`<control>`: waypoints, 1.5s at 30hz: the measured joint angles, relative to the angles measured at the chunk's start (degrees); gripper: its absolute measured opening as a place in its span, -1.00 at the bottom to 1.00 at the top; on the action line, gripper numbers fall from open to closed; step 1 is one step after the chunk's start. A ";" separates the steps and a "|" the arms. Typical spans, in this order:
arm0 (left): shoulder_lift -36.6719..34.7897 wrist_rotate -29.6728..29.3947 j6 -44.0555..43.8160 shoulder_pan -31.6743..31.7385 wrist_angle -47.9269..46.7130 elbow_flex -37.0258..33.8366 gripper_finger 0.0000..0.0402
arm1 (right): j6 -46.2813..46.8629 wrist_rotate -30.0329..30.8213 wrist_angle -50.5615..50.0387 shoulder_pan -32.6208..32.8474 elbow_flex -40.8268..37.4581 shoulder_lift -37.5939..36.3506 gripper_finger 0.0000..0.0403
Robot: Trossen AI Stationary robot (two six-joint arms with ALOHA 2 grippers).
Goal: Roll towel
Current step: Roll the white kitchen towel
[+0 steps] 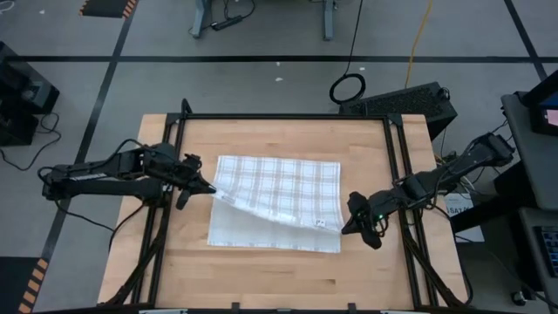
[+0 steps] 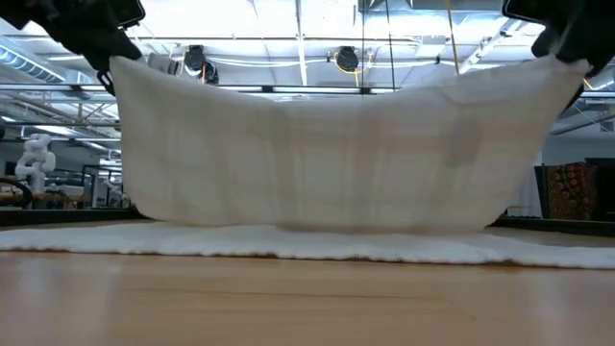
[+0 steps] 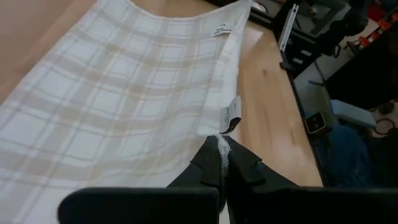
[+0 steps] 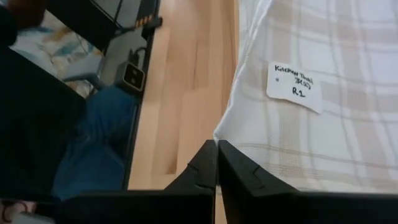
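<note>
The towel (image 1: pixel 279 187), white with a tan plaid grid, is held up by one edge between my two grippers. In the low view it sags like a curtain (image 2: pixel 327 163) between them. Its other part (image 1: pixel 270 235) lies flat on the table, toward the near edge. My left gripper (image 1: pixel 207 187) is shut on the raised edge's left corner. My right gripper (image 1: pixel 351 220) is shut on its right corner. A white label (image 4: pixel 295 87) with writing sits near the right corner. A small tag (image 3: pixel 230 118) hangs at the left one. My left gripper pinches the towel's raised left corner (image 3: pixel 219 138) between its two fingers, beside the small tag. It comes from the table's left, slanting down. The corner is lifted clear and the cloth falls away from it to the table. My right gripper pinches the raised right corner (image 4: pixel 219 134) between its two fingers, at the cloth's edge near the label. It comes from the table's right, slanting down. The corner is clear of the table, and the edge between the two grippers sags slightly.
Black frame rails run along the table's left side (image 1: pixel 179 139) and right side (image 1: pixel 397 148). Bare wood (image 1: pixel 261 283) lies between the towel and the near edge. A black box (image 1: pixel 405 100) stands beyond the far right corner.
</note>
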 joint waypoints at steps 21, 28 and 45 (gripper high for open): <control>11.37 0.00 -1.51 0.00 -0.40 -4.50 -0.99 | 4.45 -0.32 6.87 3.29 -0.10 17.67 -1.00; 12.53 0.01 -2.47 0.00 -0.60 -4.50 -0.94 | 5.68 -3.23 9.57 3.32 -0.10 21.16 -1.00; 12.53 0.70 -2.45 0.00 -0.65 -4.50 -0.90 | 6.76 -4.92 10.62 4.02 -0.10 22.28 -0.33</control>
